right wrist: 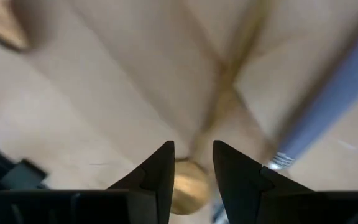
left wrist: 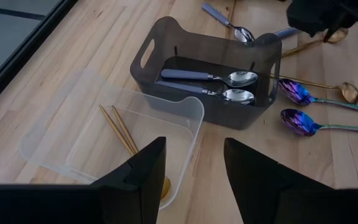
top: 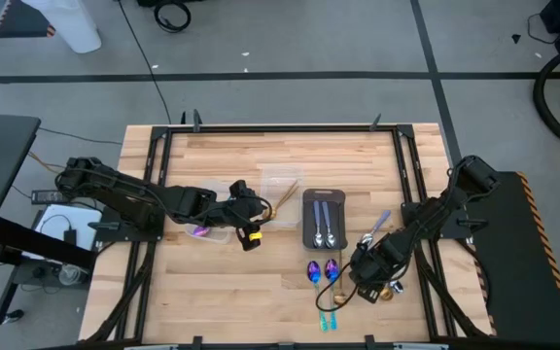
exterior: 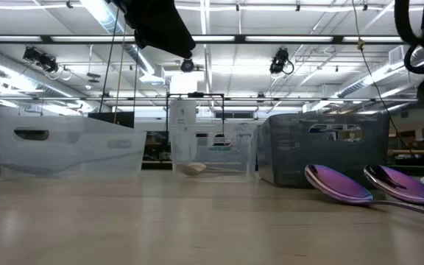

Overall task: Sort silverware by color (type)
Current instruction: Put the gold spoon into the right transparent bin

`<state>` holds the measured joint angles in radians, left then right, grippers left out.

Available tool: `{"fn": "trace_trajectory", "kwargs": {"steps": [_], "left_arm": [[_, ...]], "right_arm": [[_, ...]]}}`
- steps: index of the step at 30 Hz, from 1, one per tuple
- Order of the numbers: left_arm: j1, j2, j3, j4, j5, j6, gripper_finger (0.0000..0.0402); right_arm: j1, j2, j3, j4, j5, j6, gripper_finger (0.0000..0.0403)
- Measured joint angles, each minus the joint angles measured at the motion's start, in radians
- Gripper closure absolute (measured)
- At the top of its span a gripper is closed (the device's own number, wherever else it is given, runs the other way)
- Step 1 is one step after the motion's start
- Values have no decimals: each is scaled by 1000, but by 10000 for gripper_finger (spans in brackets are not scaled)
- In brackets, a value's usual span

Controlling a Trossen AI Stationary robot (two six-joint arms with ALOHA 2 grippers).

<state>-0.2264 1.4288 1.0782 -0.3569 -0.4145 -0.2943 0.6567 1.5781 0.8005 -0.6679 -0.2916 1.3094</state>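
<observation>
My right gripper (top: 366, 277) (right wrist: 193, 152) is open and points down at the table's near right. Its fingers stand on either side of a gold spoon (right wrist: 229, 93) lying on the wood, and I cannot tell whether they touch it. A silver spoon with a lavender handle (right wrist: 328, 106) lies just beside it. Two purple spoons with teal handles (top: 321, 274) (left wrist: 300, 93) lie on the table left of this gripper. My left gripper (top: 251, 233) (left wrist: 194, 155) hangs open above a clear tub (left wrist: 188, 121) holding gold spoons (left wrist: 120, 130). Two silver spoons (left wrist: 229, 87) lie in the dark grey tray (left wrist: 204, 43).
A second clear tub (top: 207, 231) with something purple in it stands under the left arm. Further gold spoons (left wrist: 347, 92) and a silver one (left wrist: 229, 18) lie loose on the wood right of the tray. A black frame (top: 411, 185) borders the table.
</observation>
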Motion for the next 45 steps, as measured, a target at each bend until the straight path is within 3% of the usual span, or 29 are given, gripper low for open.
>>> {"fn": "trace_trajectory", "kwargs": {"steps": [15,27,31,38,45], "left_arm": [[-2,0,0,-40,1,-35,230],[-2,0,0,-40,1,-61,230],[-2,0,0,-39,1,-61,230],[-2,0,0,-30,0,-89,230],[-11,0,0,-29,1,-129,230]], "right_arm": [[16,9,0,21,35,43,282],[21,98,6,13,32,49,285],[21,96,5,9,46,50,307],[10,95,3,5,42,20,386],[-8,93,2,-1,7,-9,380]]}}
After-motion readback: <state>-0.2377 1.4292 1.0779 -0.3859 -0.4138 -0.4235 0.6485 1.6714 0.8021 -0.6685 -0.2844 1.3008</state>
